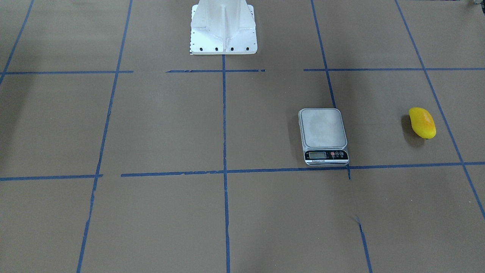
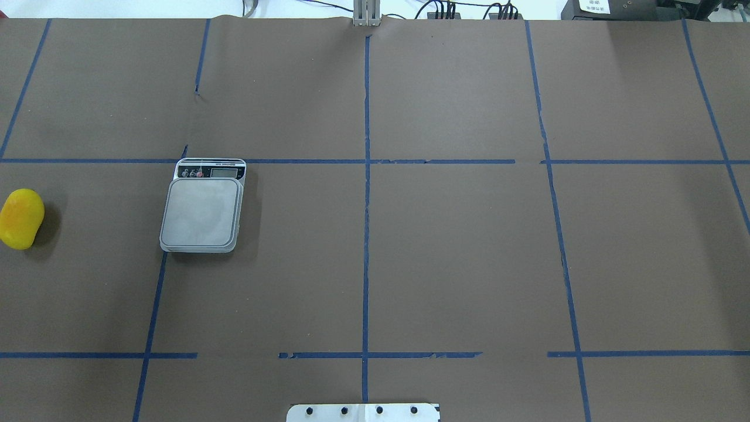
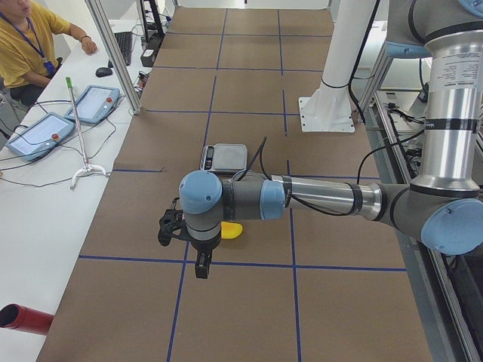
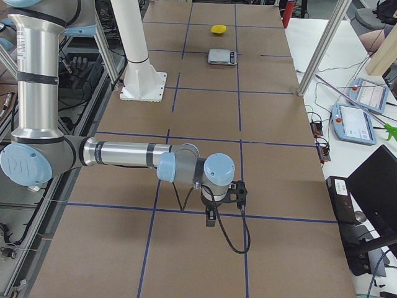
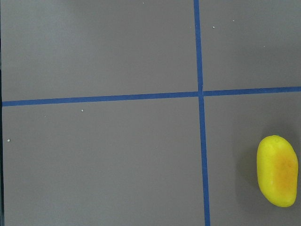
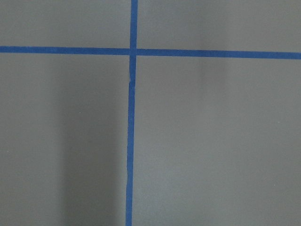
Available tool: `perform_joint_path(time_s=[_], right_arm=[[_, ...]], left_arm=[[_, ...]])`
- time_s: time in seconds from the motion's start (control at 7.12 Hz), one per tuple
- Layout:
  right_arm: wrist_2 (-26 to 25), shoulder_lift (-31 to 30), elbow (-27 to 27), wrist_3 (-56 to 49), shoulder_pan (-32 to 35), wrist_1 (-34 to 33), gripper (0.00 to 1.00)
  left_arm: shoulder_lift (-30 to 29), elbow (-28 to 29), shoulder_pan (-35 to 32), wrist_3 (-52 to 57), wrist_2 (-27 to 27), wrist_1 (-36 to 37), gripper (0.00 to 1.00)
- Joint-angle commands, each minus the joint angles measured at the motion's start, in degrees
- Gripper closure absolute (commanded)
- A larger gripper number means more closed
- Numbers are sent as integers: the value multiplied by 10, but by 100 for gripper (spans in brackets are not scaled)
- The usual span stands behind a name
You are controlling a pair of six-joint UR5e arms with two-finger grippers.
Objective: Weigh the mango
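Observation:
The mango (image 2: 21,218) lies on the brown table at its far left end, apart from the scale (image 2: 203,212), whose platform is bare. Both also show in the front view, the mango (image 1: 422,122) right of the scale (image 1: 323,129). The left wrist view has the mango (image 5: 277,170) at its lower right. In the exterior left view my left gripper (image 3: 164,228) hangs above the table next to the mango (image 3: 232,230), which the wrist partly hides. My right gripper (image 4: 240,191) hovers over bare table far from the scale (image 4: 222,56). I cannot tell whether either gripper is open or shut.
Blue tape lines grid the table. The white robot base (image 1: 223,28) stands at the robot's edge. Beside the table are a person (image 3: 26,45), teach pendants (image 3: 38,132), a metal post (image 3: 113,53) and a red tube (image 3: 23,318).

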Motion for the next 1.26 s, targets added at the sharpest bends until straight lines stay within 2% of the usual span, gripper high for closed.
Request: perform_joint_path(time_s=[0.0, 0.42, 0.56, 0.84, 1.12], right_arm=[[0, 1, 0, 0, 0, 0, 0], [0, 1, 0, 0, 0, 0, 0], [0, 0, 0, 0, 0, 0, 0], [0, 1, 0, 0, 0, 0, 0], [0, 1, 0, 0, 0, 0, 0]], left_arm=[[3, 3, 1, -1, 0, -16, 0], [11, 6, 10, -25, 0, -24, 0], [12, 6, 60, -94, 0, -62, 0], [13, 21, 166, -280, 0, -184, 0], [31, 42, 272, -365, 8, -291, 0]])
